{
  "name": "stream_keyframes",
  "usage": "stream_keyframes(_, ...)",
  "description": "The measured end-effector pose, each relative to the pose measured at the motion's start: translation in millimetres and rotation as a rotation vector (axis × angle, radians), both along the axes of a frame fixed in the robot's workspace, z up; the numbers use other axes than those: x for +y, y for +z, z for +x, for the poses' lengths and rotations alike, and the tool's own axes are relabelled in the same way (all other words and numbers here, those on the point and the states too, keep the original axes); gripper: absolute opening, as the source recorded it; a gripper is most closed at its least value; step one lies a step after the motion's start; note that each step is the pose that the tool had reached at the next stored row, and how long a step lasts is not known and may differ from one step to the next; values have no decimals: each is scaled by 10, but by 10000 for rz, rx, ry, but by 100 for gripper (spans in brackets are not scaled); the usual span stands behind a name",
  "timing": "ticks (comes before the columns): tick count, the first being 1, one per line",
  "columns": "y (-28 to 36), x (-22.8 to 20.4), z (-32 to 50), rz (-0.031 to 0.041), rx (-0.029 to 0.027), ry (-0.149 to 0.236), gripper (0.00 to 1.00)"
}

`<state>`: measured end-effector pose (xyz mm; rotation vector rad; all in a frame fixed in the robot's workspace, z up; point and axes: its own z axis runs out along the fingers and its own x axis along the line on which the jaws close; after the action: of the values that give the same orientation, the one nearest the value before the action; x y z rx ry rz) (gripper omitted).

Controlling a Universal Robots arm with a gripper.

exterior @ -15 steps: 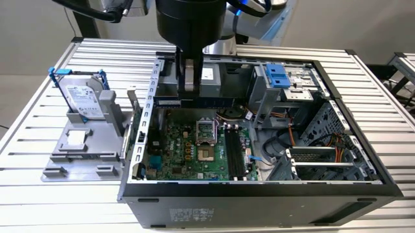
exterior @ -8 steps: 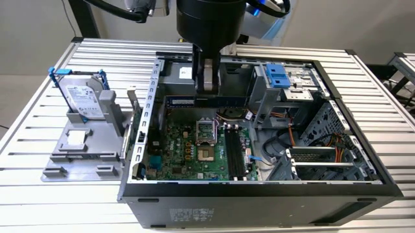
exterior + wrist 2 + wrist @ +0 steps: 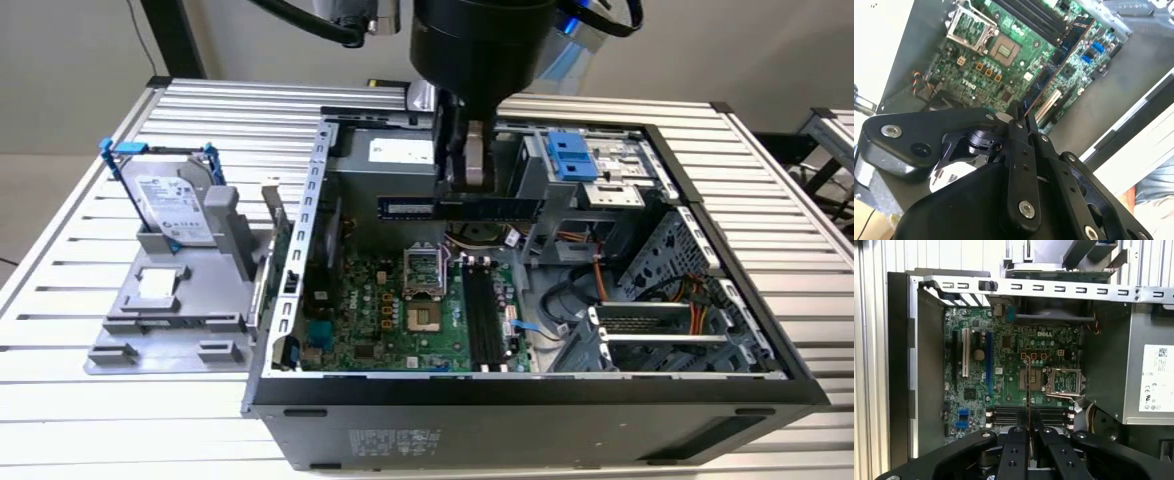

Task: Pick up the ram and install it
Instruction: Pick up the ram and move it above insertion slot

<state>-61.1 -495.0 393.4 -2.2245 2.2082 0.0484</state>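
Observation:
The ram [image 3: 407,207] is a long dark board that hangs level above the open computer case [image 3: 534,405]. My gripper [image 3: 467,195] is shut on its middle. In the first wrist view the ram [image 3: 1054,65] [image 3: 1027,385] shows edge-on, running out from between the black fingers [image 3: 1016,137] [image 3: 1016,437]. Below it lies the green motherboard [image 3: 374,320] with its long black memory slots [image 3: 483,320] [image 3: 1009,416]. The stick is well above the slots and touches nothing else.
A silver hard drive with blue rails [image 3: 171,205] stands on a grey holder [image 3: 174,310] at the exterior view's left, outside the case. Inside are the power supply [image 3: 1149,375], drive cage [image 3: 667,330], cables [image 3: 587,290] and the empty processor socket [image 3: 1064,382]. Metal case walls ring the board.

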Motion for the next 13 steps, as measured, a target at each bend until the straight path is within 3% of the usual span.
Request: stream_keyframes(13,0,26,424,-1,0,1,0)
